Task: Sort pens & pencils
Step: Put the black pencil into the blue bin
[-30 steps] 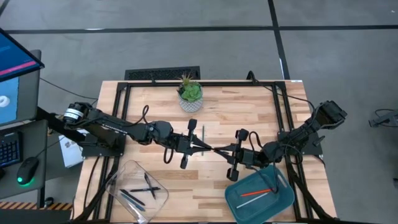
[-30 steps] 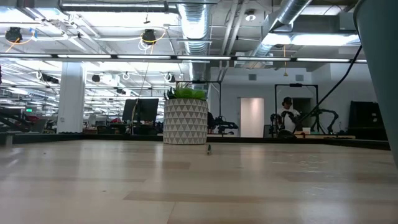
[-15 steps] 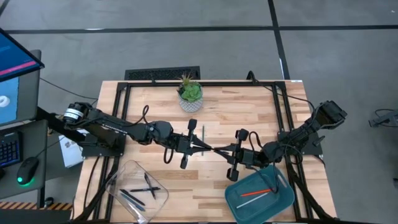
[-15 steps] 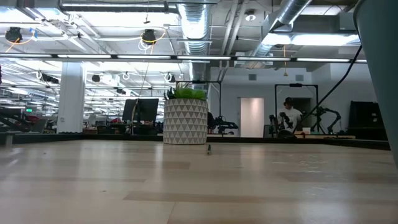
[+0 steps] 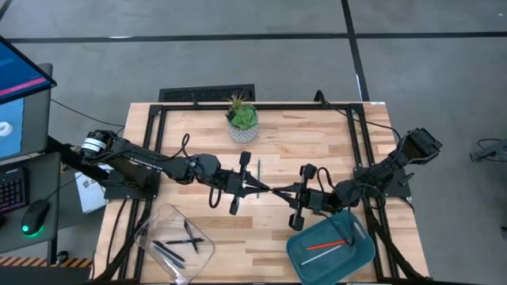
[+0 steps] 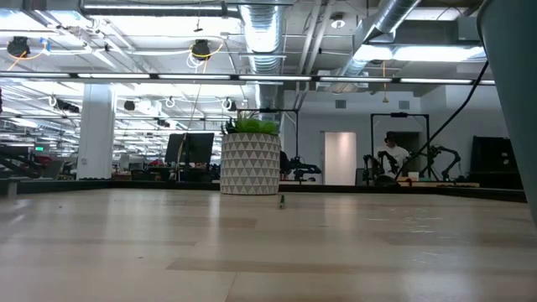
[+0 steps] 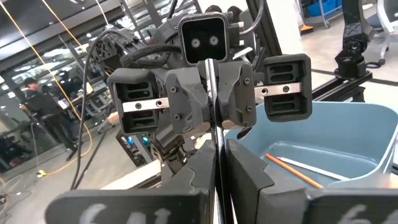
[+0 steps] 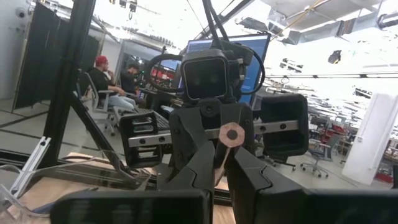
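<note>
One thin dark pencil (image 5: 272,189) hangs level over the table's middle. My left gripper (image 5: 257,185) and my right gripper (image 5: 287,191) face each other, each shut on one end of it. A grey-green pen (image 5: 259,169) lies flat on the wood just beyond them. A clear tray (image 5: 150,229) at the near left holds several dark pens (image 5: 184,240). A blue-grey bin (image 5: 360,255) at the near right holds an orange-red pencil (image 5: 326,245) and a pale one. My left gripper pinches the pencil's left end (image 7: 217,163) between its two fingers, which come level from the table's left and lie along it. The pencil runs straight on, clear of the table. My right gripper pinches the right end between its fingers (image 8: 200,163), coming from the right, slightly tipped up and along the pencil. The six-sided bare-wood end (image 8: 231,134), with its dark core, faces its wrist camera.
A potted plant (image 5: 242,120) stands at the far middle of the table and shows in the low view as a white patterned pot (image 6: 250,164). Black cables run along both table sides. Bare wood lies between the tray and the bin.
</note>
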`<action>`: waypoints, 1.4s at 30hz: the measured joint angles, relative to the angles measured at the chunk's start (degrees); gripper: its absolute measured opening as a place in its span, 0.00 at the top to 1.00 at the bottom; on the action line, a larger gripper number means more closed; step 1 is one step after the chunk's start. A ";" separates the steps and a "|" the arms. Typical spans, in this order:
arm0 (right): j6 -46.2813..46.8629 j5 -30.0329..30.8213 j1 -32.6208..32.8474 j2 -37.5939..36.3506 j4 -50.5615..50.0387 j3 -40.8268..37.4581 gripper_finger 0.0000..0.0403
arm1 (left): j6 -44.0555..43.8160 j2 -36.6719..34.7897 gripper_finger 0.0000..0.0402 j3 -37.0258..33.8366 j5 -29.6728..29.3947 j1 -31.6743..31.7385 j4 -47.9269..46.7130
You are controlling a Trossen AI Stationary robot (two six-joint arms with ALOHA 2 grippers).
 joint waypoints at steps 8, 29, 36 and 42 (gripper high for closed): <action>0.01 -0.04 0.00 0.00 0.02 0.00 0.88 | -1.44 0.00 0.95 0.00 0.18 0.00 0.00; 0.01 0.11 -0.04 0.00 0.15 0.00 0.88 | -2.03 0.04 0.74 -0.02 0.33 -0.05 0.13; 0.01 0.11 -0.04 0.00 0.15 0.00 0.88 | -1.42 0.04 0.72 -0.04 -1.57 -0.04 0.16; -0.01 0.34 -0.07 0.00 0.15 0.00 0.88 | -1.54 0.04 0.70 -0.04 -3.36 1.36 0.15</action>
